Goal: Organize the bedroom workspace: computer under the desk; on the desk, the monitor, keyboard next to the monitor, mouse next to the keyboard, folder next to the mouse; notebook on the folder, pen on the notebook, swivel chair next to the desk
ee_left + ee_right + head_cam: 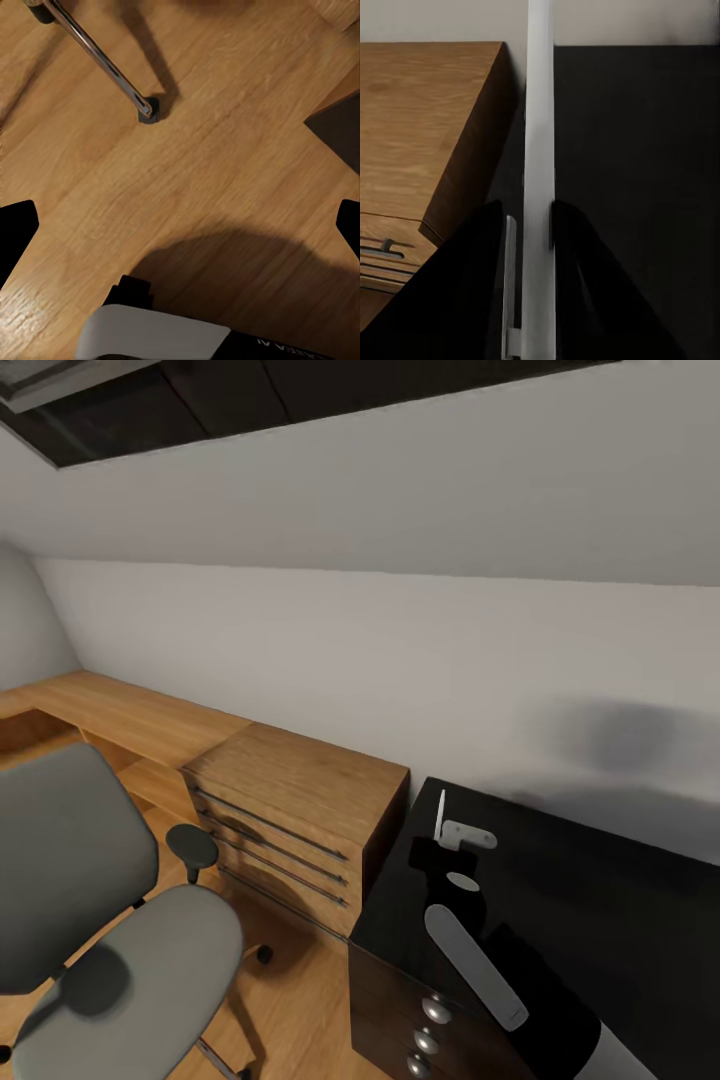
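Swivel chair far left of right gripper, seat bare, parked off the desk on wood floor; one chrome leg and castor ahead of left gripper, jaws spread wide, empty. Wooden dresser just left of right jaws. Right jaws clamped on pen, held upright over desk, likely for carrying toward the notebook.

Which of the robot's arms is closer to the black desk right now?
The right. Its right gripper is over the desk, clamped on the pen. The left gripper hangs over the wooden floor near the swivel chair's leg.
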